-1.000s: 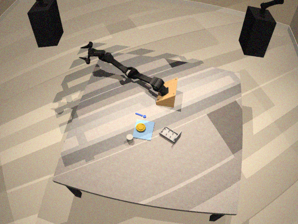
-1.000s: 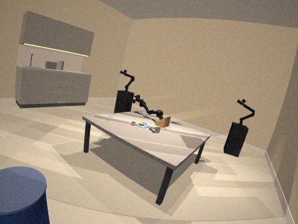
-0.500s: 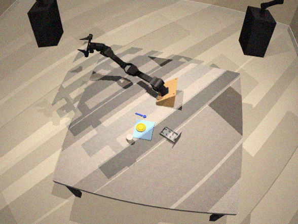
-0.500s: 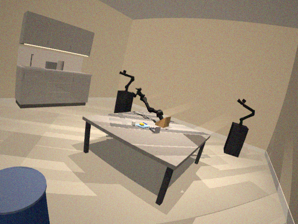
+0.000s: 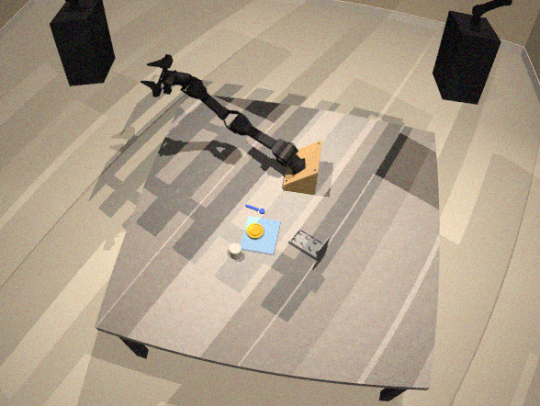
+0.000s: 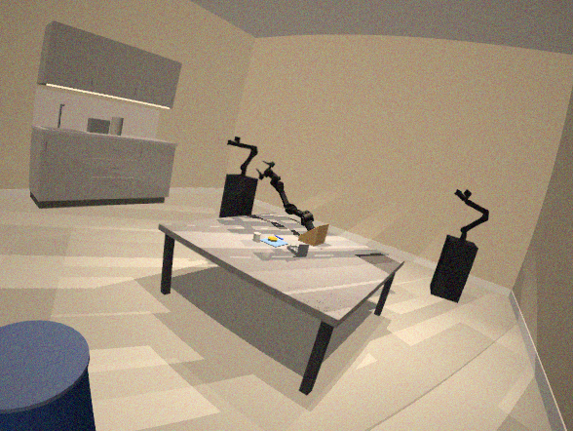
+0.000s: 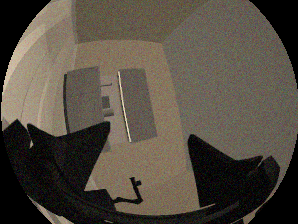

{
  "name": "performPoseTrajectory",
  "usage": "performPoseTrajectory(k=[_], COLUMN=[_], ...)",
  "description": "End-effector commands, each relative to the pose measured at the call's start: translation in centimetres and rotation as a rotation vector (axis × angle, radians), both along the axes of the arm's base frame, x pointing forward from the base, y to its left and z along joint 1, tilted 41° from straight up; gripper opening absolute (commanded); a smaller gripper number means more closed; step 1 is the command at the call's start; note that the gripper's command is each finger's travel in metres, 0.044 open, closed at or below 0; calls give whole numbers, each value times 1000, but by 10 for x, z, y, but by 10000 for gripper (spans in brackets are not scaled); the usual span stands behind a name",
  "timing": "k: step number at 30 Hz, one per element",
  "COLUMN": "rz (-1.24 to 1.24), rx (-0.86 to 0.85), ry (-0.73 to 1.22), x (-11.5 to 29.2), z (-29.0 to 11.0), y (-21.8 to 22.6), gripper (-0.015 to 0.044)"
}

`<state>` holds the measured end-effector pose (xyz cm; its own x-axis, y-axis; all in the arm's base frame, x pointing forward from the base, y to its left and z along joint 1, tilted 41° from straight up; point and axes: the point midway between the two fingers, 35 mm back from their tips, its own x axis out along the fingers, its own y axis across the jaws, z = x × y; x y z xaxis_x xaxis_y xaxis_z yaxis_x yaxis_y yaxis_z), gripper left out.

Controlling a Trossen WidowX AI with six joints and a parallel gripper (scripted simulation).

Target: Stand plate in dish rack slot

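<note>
One flat, round yellow plate (image 5: 254, 231) lies on a pale blue square mat (image 5: 267, 243) near the middle of the grey bench (image 5: 367, 321). From the black claw (image 5: 153, 73), spread wide and empty beyond the bench's far-left edge, the plate sits toward five o'clock, well apart.

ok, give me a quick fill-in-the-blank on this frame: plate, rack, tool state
1. The yellow plate lies flat on a ____ mat.
2. The tool is ____ and holds nothing.
3. The grey dish rack has ____ plates in it.
4. The blue spoon lies between the mat and the arm's ____ base.

Missing: blue; open; no; wooden
</note>
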<state>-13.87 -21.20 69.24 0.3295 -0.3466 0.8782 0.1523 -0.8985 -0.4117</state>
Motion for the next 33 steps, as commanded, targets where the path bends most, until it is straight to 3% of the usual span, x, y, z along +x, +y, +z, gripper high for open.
performPoseTrajectory(k=[1,11,33], rz=[-79,-274,-407], rx=[-79,-278,-605], ry=[92,289,570], x=[26,86,202], z=[8,17,-6], y=[27,89,175], gripper=[400,400,400])
